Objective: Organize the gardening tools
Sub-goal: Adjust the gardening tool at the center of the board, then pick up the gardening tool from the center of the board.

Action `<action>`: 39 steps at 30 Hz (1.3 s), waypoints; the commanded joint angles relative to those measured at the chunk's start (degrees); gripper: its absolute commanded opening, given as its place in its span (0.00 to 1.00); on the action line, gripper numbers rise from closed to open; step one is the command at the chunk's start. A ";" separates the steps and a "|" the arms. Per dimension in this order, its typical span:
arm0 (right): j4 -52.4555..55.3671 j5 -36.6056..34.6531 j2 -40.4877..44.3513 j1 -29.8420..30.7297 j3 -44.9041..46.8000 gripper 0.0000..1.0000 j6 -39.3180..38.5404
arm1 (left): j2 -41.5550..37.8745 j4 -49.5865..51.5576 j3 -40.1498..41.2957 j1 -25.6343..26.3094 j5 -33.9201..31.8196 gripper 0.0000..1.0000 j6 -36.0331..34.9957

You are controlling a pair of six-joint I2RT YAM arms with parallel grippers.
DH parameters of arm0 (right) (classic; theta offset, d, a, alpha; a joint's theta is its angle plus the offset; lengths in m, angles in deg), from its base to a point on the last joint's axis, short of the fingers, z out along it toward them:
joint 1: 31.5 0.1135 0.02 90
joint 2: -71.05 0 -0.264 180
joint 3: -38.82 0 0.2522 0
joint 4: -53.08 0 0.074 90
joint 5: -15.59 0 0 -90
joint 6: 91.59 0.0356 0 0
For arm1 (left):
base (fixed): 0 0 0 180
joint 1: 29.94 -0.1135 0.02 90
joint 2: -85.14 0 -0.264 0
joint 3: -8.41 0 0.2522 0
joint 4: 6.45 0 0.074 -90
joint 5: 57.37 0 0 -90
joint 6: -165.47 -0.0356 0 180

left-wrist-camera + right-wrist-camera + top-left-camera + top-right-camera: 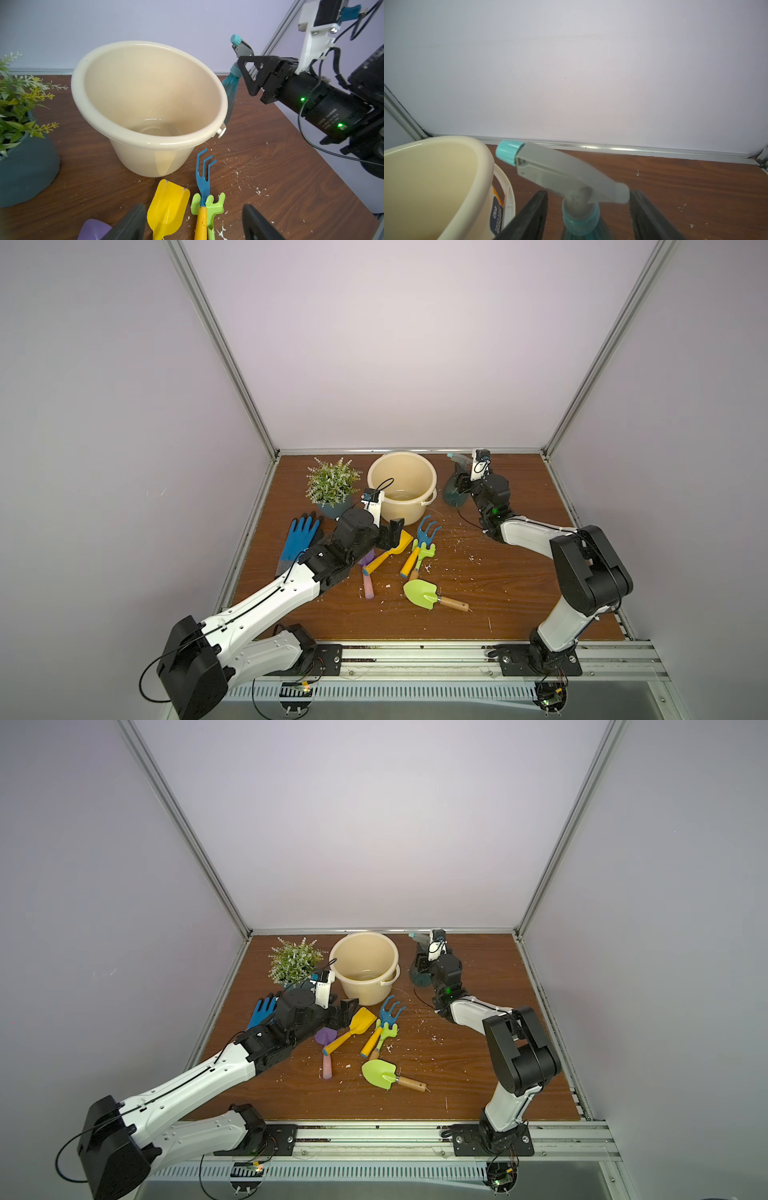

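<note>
Partly hidden beneath the left arm (199, 1077), the purple trowel (325, 1036) shows only its blade and pink handle; the spray bottle (571, 172), near the far edge of the bench (519, 572) just beside the bucket (401, 485), is cut off below its neck in the right wrist view. The right end effector (588, 193) straddles that neck part open, gaps either side; the left end effector (194, 205) gapes empty by the yellow trowel (168, 205) mid-bench.

Glossy plastic bucket (149, 143), translucent spray bottle (230, 91) (ribbed), scuffed wood-grain table (270, 176).
</note>
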 commanded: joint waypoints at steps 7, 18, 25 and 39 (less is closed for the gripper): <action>16.17 -2.30 15.98 0.43 5.97 0.68 6.24 | 1.06 -1.10 -1.19 -0.47 -2.17 0.76 -1.76; 36.04 10.46 31.48 3.42 13.94 0.61 13.88 | 3.20 -0.19 1.65 0.94 0.87 0.71 -0.25; 44.86 14.50 36.06 7.68 15.43 0.61 11.38 | 3.50 -0.68 5.41 4.39 -0.96 0.74 1.64; 60.99 19.92 33.20 18.74 13.77 0.56 9.76 | 3.77 -2.22 11.04 5.26 0.66 0.71 5.58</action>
